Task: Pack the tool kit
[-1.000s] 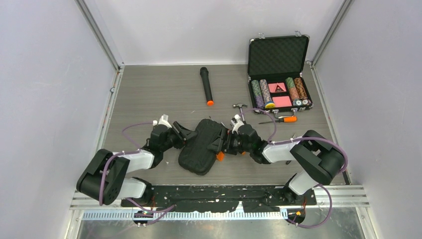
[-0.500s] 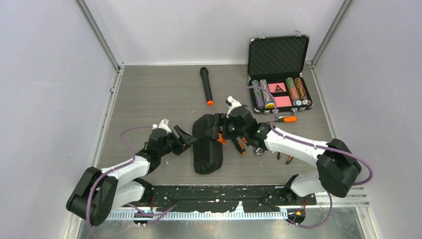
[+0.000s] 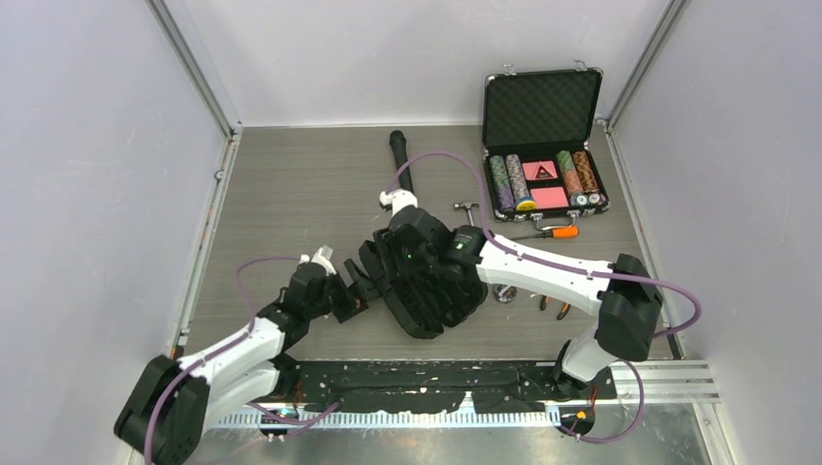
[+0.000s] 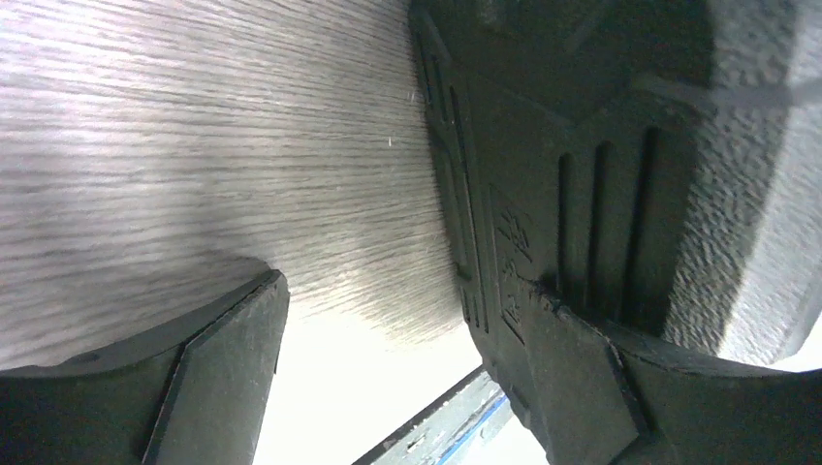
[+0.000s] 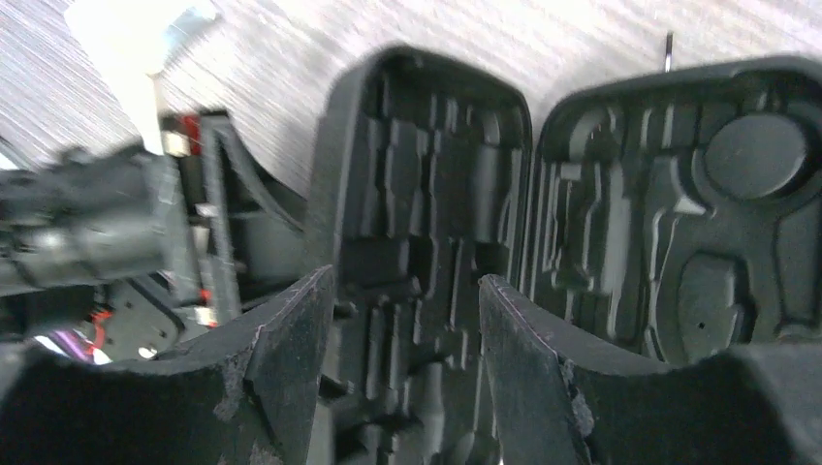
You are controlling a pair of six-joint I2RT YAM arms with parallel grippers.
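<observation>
As tool kit lies open, right jaws above, seemingly apart

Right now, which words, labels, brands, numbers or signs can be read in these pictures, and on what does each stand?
No text can be read with certainty.
Raised marks moulded on the tool kit shell: too blurred to read.
Pink card in the poker chip case: a dark triangle sign, no legible letters.
</observation>
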